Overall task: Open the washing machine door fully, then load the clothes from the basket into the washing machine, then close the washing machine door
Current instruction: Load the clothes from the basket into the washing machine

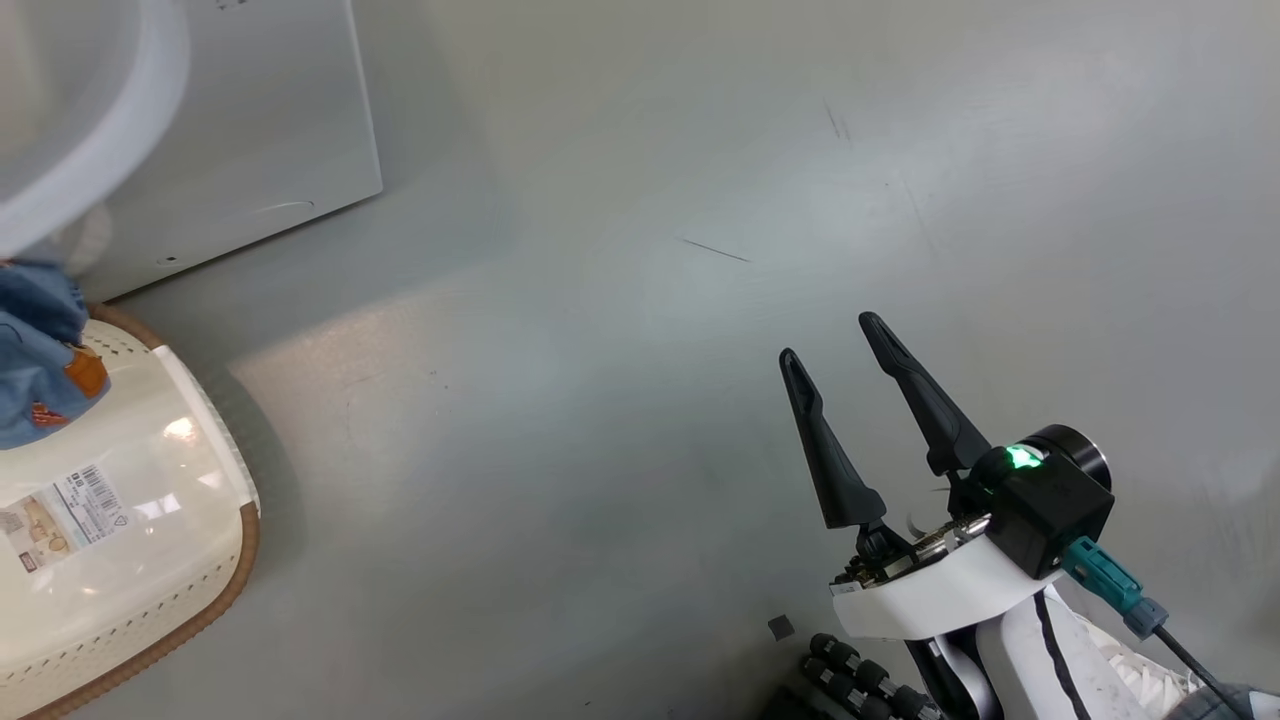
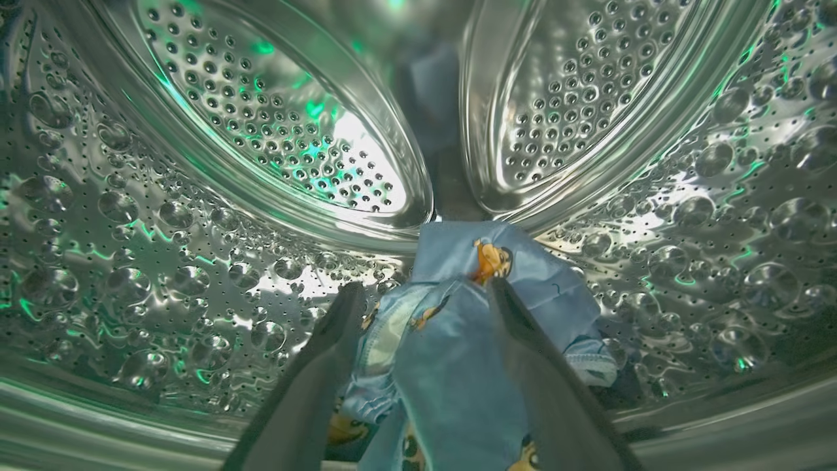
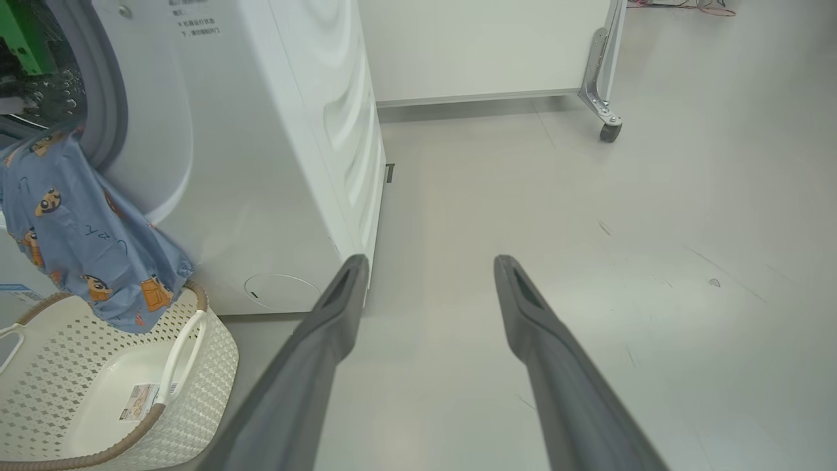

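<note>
Closest in the head view, at 4 o'clock, my right gripper spreads its long dark fingers above grey floor; the small cream-white perforated plastic basket with a brown rim sits at 8 o'clock, a soft blue cartoon-printed garment at 9, the big white washing machine at 11. Along my left wrist, my left gripper stands spread inside the perforated steel drum, blue garment fabric lying between its fingers at 6 o'clock. Along my right wrist, blue garment hangs from the machine's mouth at 9 o'clock, over the basket.

floor: pale grey, glossy, scuffed | far side — white panel on castor
</note>
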